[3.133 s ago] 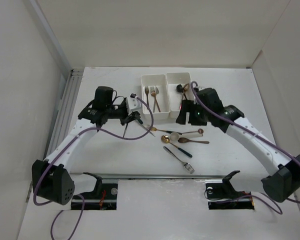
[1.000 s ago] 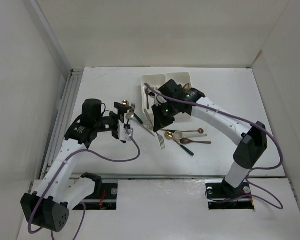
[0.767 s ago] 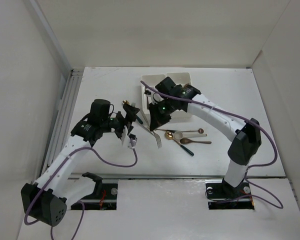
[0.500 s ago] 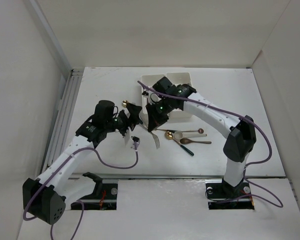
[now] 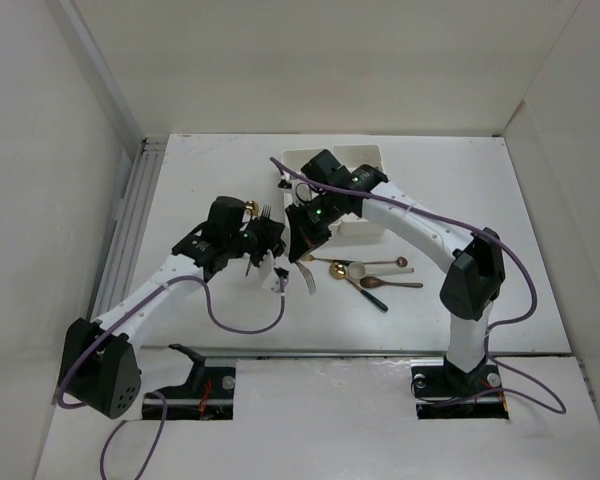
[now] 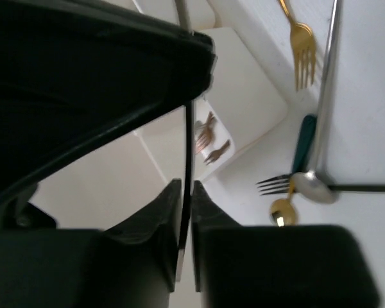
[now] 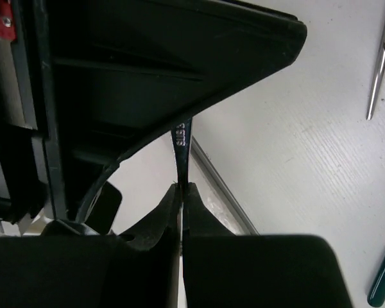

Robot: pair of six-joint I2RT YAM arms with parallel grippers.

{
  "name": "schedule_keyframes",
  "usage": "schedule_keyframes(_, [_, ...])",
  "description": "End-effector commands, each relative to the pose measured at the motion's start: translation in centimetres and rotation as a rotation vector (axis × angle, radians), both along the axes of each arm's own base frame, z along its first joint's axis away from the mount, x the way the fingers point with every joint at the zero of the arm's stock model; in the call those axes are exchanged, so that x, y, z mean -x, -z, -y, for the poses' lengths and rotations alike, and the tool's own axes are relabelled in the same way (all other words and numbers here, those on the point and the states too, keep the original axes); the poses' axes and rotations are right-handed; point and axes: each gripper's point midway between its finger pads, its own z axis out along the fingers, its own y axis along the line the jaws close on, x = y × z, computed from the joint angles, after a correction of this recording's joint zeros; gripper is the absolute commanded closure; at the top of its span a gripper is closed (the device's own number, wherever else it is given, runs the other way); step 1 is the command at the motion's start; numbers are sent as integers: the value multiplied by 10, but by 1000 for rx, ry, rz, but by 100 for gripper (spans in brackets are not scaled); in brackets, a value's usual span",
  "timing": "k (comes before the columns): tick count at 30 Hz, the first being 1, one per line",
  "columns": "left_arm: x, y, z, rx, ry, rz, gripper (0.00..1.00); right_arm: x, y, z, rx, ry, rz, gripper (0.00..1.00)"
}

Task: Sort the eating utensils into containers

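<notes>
Steel is pinched in both grippers, seen from above. The right gripper [image 5: 302,243] is clamped on the handle end of a silver fork [image 5: 309,280], whose long axis runs from the fingers toward the near edge, tines lowest. The containers [image 5: 368,152] lie just behind that gripper, on its far side, largely covered by its own arm. The left gripper [image 5: 268,240] sits just beside the right one, on the side away from the bins, so the right arm is the nearer carrier. Several loose spoons [image 5: 355,270] rest on the table [image 5: 210,180] to the right gripper's outer side.

In the left wrist view the jaws are closed on a slim handle [image 6: 187,154], seen edge-on and rising straight out of the fingers; it is the same fork that the right gripper holds. Ahead of the fingers is a bin holding copper forks [image 6: 207,138], and off to the side a gold fork [image 6: 301,45] lies on the table.

In the right wrist view the jaws are shut flat on the fork's stamped shank [image 7: 181,138], in line with the fingers. No bin shows here, and I judge that the hand is about to open and leave the fork in the left gripper.
</notes>
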Motion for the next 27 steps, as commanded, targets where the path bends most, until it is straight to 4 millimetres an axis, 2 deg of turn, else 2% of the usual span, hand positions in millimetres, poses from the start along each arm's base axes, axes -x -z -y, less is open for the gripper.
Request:
schedule_keyframes(1, [-5, -33, 15, -56, 156, 238, 100, -14, -27, -6, -87, 1, 47, 100])
schedule_keyframes(5, [0, -39, 18, -18, 155, 159, 100, -23, -30, -5, -126, 11, 25, 100])
schedule_keyframes(6, [2, -54, 23, 10, 153, 144, 100, -28, -36, -5, -147, 14, 35, 100])
schedule_keyframes(7, [7, -44, 23, 9, 140, 41, 100, -33, -41, -2, -161, 24, 38, 100])
schedule_keyframes(8, [11, -48, 26, 42, 134, -21, 100, -39, -48, 2, -184, 41, 27, 100])
schedule_keyframes(9, [11, -62, 28, 107, 68, -120, 100, -63, -66, 17, -221, 99, 60, 93])
schedule_keyframes(10, [17, -60, 28, 125, 42, -213, 100, -74, -84, 26, -258, 144, 77, 69])
schedule_keyframes(11, [23, -60, 32, 167, 42, -303, 100, -87, -100, 36, -291, 185, 101, 62])
schedule_keyframes(12, [31, -64, 35, 200, 45, -368, 100, -113, -123, 58, -333, 261, 164, 57])
schedule_keyframes(13, [35, -67, 36, 243, 14, -471, 100, -126, -147, 69, -380, 295, 231, 49])
schedule_keyframes(14, [46, -71, 41, 300, 42, -577, 100, -140, -159, 80, -390, 358, 256, 37])
schedule_keyframes(16, [53, -85, 48, 383, 44, -722, 100, -171, -191, 115, -418, 486, 378, 32])
schedule_keyframes(17, [56, -91, 51, 433, 13, -837, 100, -173, -207, 125, -447, 533, 408, 29])
schedule_keyframes(18, [62, -94, 56, 469, 52, -937, 100, -175, -216, 131, -471, 551, 435, 29])
schedule_keyframes(19, [62, -97, 56, 494, 51, -990, 100, -178, -208, 134, -477, 568, 427, 29])
schedule_keyframes(20, [64, -99, 59, 507, 65, -1029, 100, -180, -224, 131, -539, 549, 484, 29])
schedule_keyframes(22, [60, -115, 63, 569, 54, -1145, 100, -177, -232, 130, -570, 530, 469, 29])
schedule_keyframes(23, [58, -121, 64, 599, 44, -1205, 100, -176, -228, 131, -560, 534, 451, 28])
schedule_keyframes(24, [47, -136, 66, 655, 108, -1147, 100, -176, -227, 136, -553, 539, 462, 28])
schedule_keyframes(25, [46, -141, 65, 677, 118, -1192, 100, -172, -229, 137, -561, 529, 491, 26])
schedule_keyframes(26, [52, -146, 63, 698, 16, -1434, 100, -170, -204, 138, -543, 536, 459, 26])
schedule_keyframes(27, [53, -141, 63, 728, -5, -1485, 100, -156, -233, 139, -623, 490, 582, 25])
